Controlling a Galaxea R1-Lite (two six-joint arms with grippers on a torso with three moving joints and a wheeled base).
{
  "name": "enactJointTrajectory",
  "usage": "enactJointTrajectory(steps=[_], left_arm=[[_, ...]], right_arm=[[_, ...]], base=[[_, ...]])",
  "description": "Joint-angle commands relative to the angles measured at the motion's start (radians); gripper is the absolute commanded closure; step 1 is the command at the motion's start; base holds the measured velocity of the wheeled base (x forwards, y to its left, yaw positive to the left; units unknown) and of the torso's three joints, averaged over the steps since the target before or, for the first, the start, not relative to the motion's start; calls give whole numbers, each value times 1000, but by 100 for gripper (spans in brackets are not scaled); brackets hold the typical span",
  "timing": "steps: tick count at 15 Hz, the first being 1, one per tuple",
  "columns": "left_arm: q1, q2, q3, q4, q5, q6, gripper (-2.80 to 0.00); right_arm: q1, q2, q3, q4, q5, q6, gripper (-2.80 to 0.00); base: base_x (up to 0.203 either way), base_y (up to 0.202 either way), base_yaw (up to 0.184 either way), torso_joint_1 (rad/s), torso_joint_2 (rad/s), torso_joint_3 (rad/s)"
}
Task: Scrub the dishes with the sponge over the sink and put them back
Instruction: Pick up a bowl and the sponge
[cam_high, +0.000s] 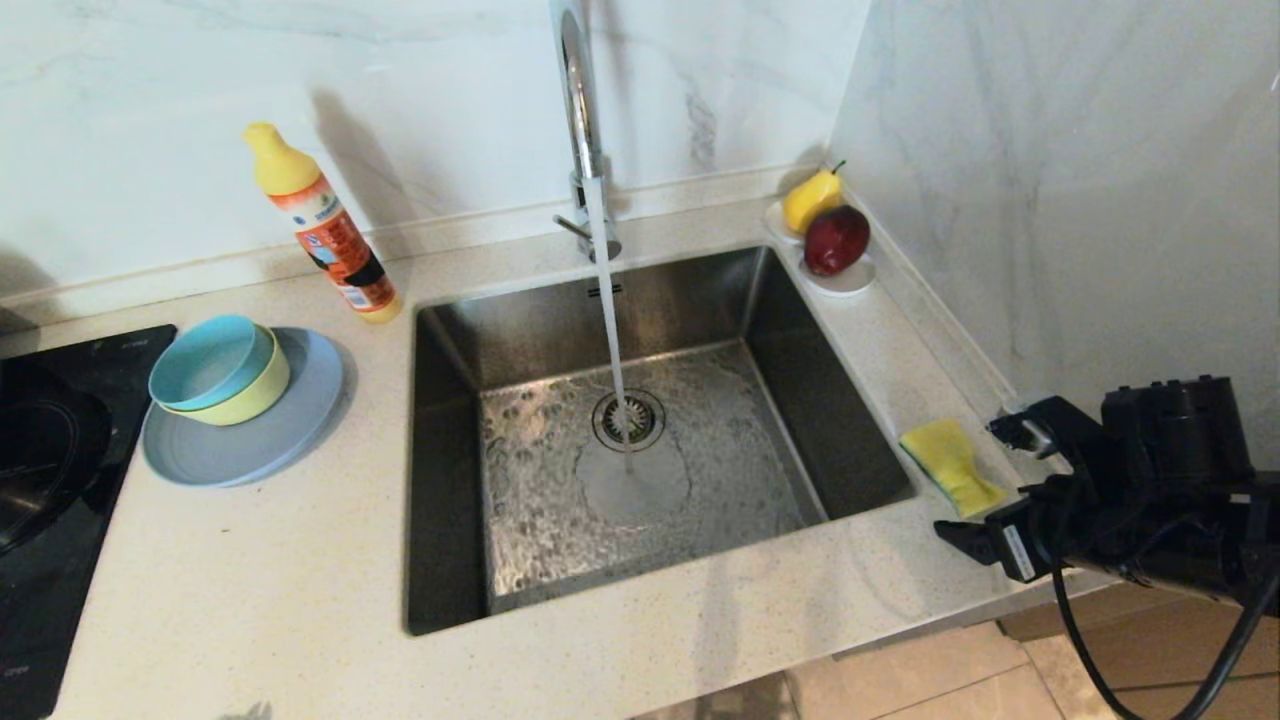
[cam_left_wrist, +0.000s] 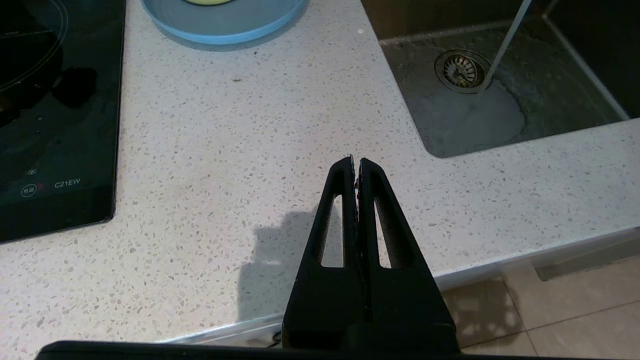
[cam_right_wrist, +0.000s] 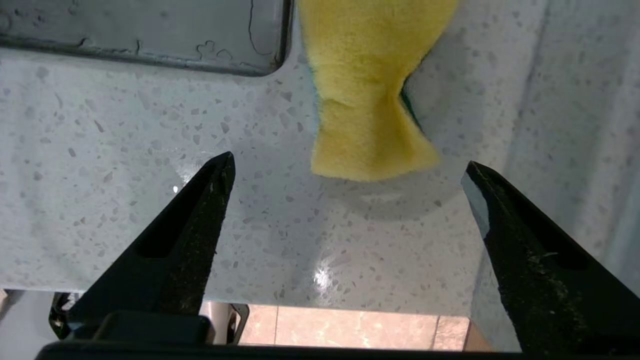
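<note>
A teal bowl (cam_high: 205, 360) sits nested in a pale yellow bowl (cam_high: 250, 395) on a grey-blue plate (cam_high: 270, 435), left of the sink (cam_high: 640, 440). The plate's (cam_left_wrist: 225, 25) near rim also shows in the left wrist view. The yellow sponge (cam_high: 950, 465), pinched in the middle, lies on the counter strip right of the sink. My right gripper (cam_high: 965, 477) is open just in front of the sponge (cam_right_wrist: 365, 100), its fingers (cam_right_wrist: 200, 215) spread wider than it and not touching it. My left gripper (cam_left_wrist: 356, 160) is shut and empty over the front counter.
Water runs from the chrome faucet (cam_high: 580, 120) onto the drain (cam_high: 628, 418). An orange detergent bottle (cam_high: 325, 225) stands behind the dishes. A white dish with a pear and an apple (cam_high: 830, 240) sits in the back right corner. A black cooktop (cam_high: 50, 480) is far left; the marble wall (cam_high: 1050, 200) runs close beside the sponge.
</note>
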Motion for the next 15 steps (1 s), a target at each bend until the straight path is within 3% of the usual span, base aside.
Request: enactJointTrajectory(steps=[1, 12, 13, 15], left_arm=[[1, 2, 15, -1, 0, 1, 0], [1, 2, 15, -1, 0, 0, 0], [0, 2, 15, -1, 0, 0, 0], [1, 2, 15, -1, 0, 1, 0]], right_arm=[[0, 14, -10, -2, 4, -2, -280], [-4, 61, -43, -30, 15, -7, -280], [-4, 70, -44, -43, 15, -7, 0], [-4, 84, -45, -71, 15, -10, 0]], base=[[0, 0, 0, 0, 0, 0], [0, 0, 0, 0, 0, 0], [0, 0, 0, 0, 0, 0], [0, 0, 0, 0, 0, 0]])
